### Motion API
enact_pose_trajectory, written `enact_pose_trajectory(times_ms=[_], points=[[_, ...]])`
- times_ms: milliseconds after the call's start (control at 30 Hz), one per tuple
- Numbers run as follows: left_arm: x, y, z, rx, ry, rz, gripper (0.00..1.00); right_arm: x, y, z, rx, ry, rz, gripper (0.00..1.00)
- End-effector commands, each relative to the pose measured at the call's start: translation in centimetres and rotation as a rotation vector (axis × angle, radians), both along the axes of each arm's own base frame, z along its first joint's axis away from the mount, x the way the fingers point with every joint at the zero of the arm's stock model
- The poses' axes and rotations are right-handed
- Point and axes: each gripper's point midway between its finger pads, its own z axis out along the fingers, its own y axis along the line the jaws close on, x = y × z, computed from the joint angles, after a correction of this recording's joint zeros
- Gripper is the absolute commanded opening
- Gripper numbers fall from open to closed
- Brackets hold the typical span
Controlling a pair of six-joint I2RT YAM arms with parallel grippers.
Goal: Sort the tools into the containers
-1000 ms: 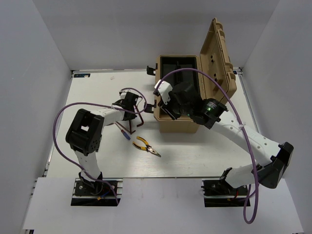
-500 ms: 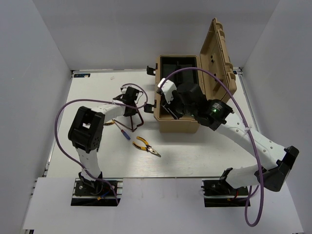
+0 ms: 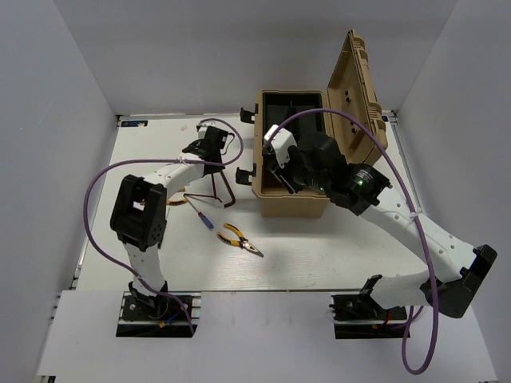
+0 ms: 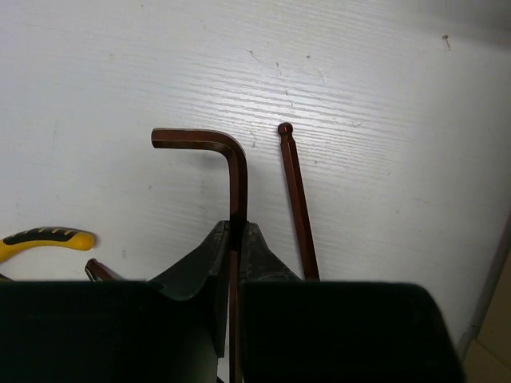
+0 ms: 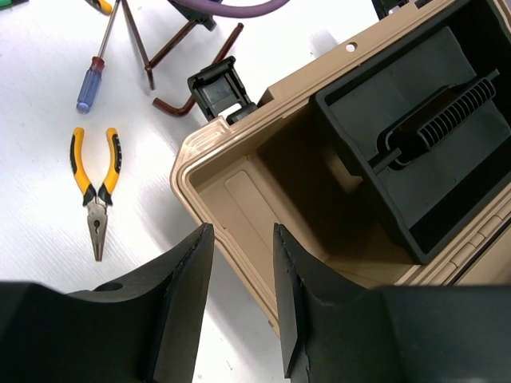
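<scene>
My left gripper (image 4: pixel 237 227) is shut on a dark L-shaped hex key (image 4: pixel 236 175), its bent end pointing left just over the white table. A second, ball-ended hex key (image 4: pixel 297 199) lies beside it on the right. From above, the left gripper (image 3: pixel 209 150) is left of the open tan toolbox (image 3: pixel 291 203). Yellow-and-black pliers (image 3: pixel 239 239) and a blue-handled screwdriver (image 3: pixel 204 217) lie on the table nearer the arms. My right gripper (image 5: pixel 242 231) is open and empty above the toolbox's front left corner (image 5: pixel 200 171). The pliers (image 5: pixel 96 187) and the screwdriver (image 5: pixel 92 80) also show there.
The toolbox lid (image 3: pixel 355 88) stands upright at the right. A black tray with a handle (image 5: pixel 423 136) fills the far part of the box. A black latch (image 5: pixel 217 88) sticks out on its left wall. A yellow-and-black handle (image 4: pixel 44 238) lies at the left. Purple cables loop over both arms.
My left gripper has moved toward the far side of the table, still shut on the hex key. My right gripper has risen a little over the toolbox.
</scene>
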Motion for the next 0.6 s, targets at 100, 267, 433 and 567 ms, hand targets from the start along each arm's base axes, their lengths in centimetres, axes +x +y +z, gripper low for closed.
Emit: enact_pose_trajectory(times_ms=[100,267,433,567], points=[[1.8,0.6,6.4,-0.017,-0.170,0.030,0.00,0.0,0.0,1.4,0.047,-0.025,0.000,0.42],[2.8,0.3,7.6,-0.031,-0.234,0.018,0.00,0.2,-0.1,1.1,0.046,-0.018,-0.004,0.44],[3.5,-0.4,8.7,-0.065,-0.275,0.005,0.00,0.2,-0.2,0.9,0.044,-0.013,-0.007,0.44],[3.7,-0.8,10.3,-0.084,-0.303,-0.015,0.00,0.3,-0.3,0.9,0.043,-0.012,-0.011,0.44]])
